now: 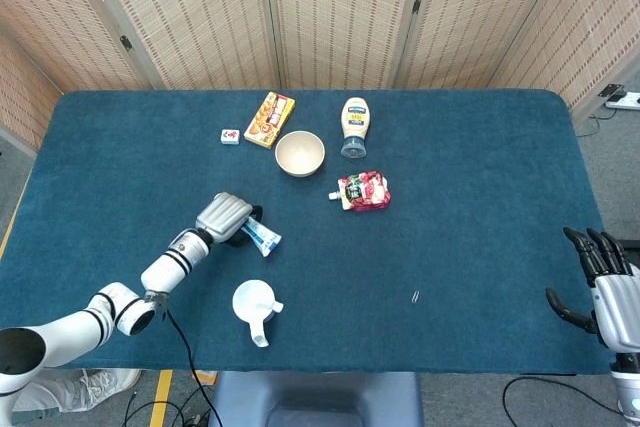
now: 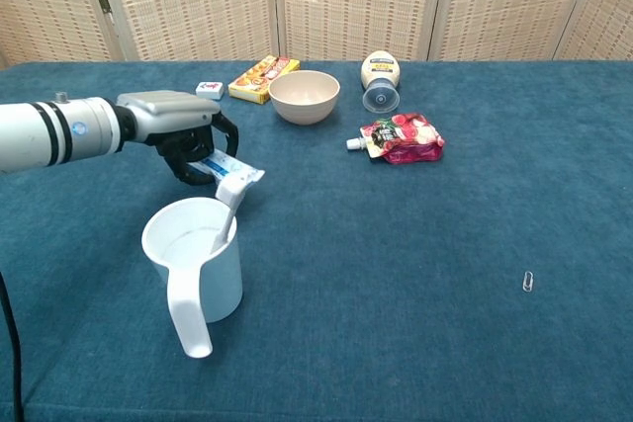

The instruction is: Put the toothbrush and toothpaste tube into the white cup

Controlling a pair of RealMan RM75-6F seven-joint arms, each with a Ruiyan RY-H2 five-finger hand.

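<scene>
Toothpaste tube [image 2: 226, 171]: hanging just beyond white cup [image 2: 194, 257], near left of bench [image 2: 415, 244].
Left hand [image 2: 183, 132]: fingers gripping tube's far end.
Right hand [image 1: 600, 282]: idling, fingers spread.
Handling: likely light, soft, slippery.

We see a table [image 1: 480, 147] covered in blue cloth. On it a white cup [image 2: 194, 266] stands near 7 o'clock. Towards 12 o'clock lie a small tile [image 1: 230, 136], a yellow snack box [image 1: 270, 119], a beige bowl [image 1: 300, 154] and a mayonnaise bottle [image 1: 354, 126]. A red pouch [image 1: 364, 191] lies near centre; a paperclip [image 1: 415, 296] lies at 5 o'clock.
</scene>
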